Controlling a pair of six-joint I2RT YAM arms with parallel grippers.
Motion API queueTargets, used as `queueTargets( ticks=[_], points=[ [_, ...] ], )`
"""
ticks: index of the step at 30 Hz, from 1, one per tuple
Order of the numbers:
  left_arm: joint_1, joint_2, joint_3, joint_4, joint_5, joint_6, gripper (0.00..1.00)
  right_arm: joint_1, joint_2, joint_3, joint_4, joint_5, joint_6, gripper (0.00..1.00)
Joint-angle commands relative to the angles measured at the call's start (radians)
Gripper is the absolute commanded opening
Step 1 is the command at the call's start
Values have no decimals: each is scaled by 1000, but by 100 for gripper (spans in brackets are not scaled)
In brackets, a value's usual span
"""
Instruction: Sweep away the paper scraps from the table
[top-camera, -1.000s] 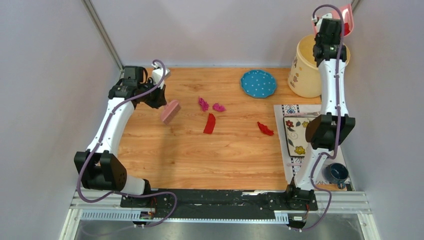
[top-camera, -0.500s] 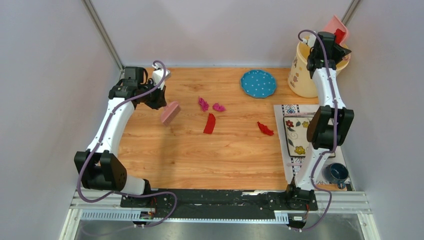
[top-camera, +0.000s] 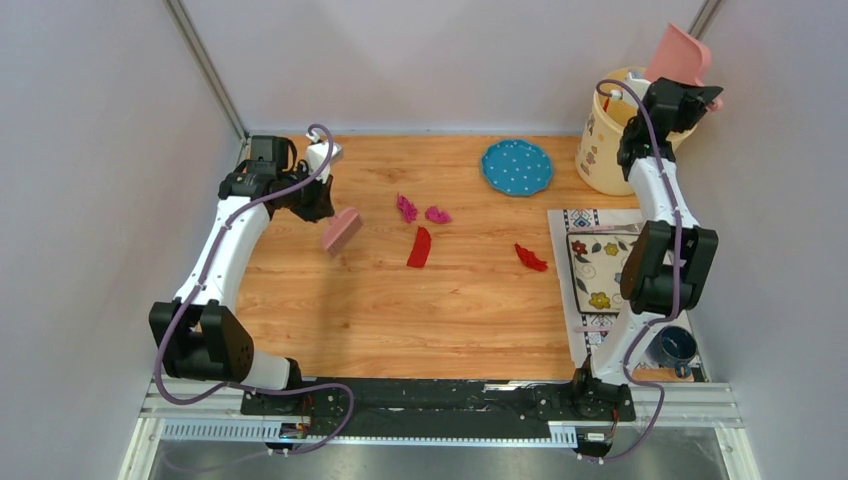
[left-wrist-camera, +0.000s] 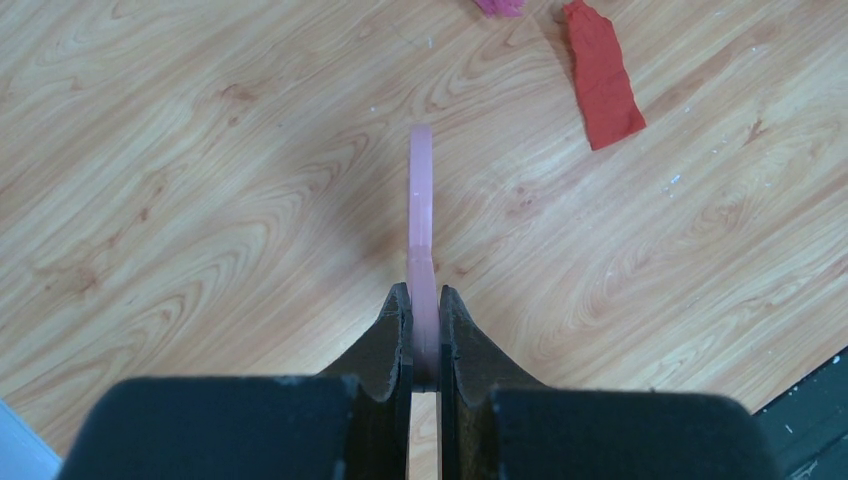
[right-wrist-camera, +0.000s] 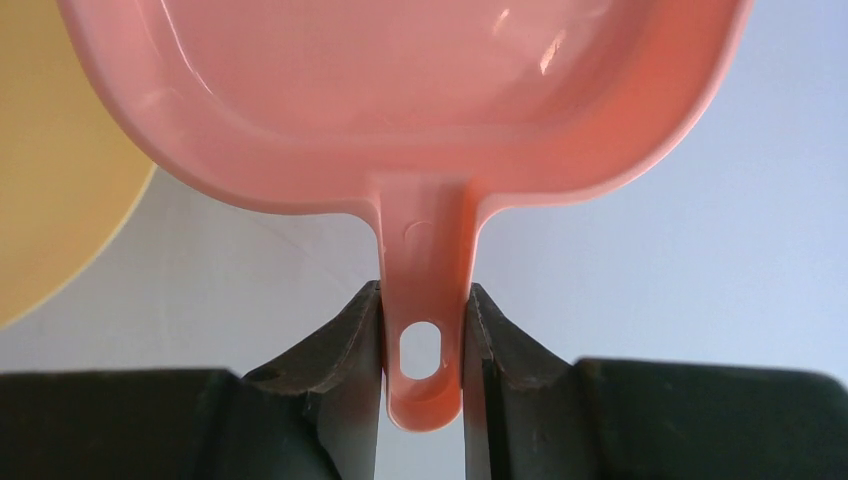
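On the wooden table (top-camera: 400, 320) lie two magenta paper scraps (top-camera: 406, 207) (top-camera: 437, 214) and two red ones (top-camera: 419, 246) (top-camera: 530, 258). My left gripper (top-camera: 318, 205) (left-wrist-camera: 424, 295) is shut on the thin handle of the pale pink brush (top-camera: 341, 230) (left-wrist-camera: 421, 200), held just above the wood, left of the scraps. A red strip (left-wrist-camera: 603, 75) lies ahead and to its right. My right gripper (top-camera: 690, 92) (right-wrist-camera: 422, 300) is shut on the handle of the pink dustpan (top-camera: 678, 55) (right-wrist-camera: 400, 90), tipped up above the yellow bin (top-camera: 606, 150). The pan's inside shows no scraps.
A blue dotted plate (top-camera: 516, 166) sits at the back centre-right. A white patterned placemat (top-camera: 575, 225) with a flowered square dish (top-camera: 597, 270) lies along the right side, and a dark blue mug (top-camera: 673, 346) stands near the right arm's base. Grey walls close in the sides.
The right arm has turned the dustpan upward over the bin, and the red scrap seen in it earlier no longer shows. The brush has sunk slightly toward the table.
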Motion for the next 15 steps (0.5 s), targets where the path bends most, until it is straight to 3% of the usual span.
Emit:
queueTargets(
  ticks=[1,5,6,9,13,15],
  points=[
    [6,-40,-2,8,34,24,0,-17,-67,-6,101,-47,-44,1],
    [6,-46,-11,11,34,24,0,-15,-71,32,95,28,39,1],
    [6,-48,-11,11,31,24,0,-14,-77,78,76,54,123,1],
    [6,-51,-10,15,29,19,0,-12,-109,167,-83,62,296,1],
    [6,-69,-18,22,32,13,0,-14,-120,171,-16,65,221,1],
    [6,-80,-28,22,35,7,0,-12,-132,165,-71,35,246,1]
  ],
)
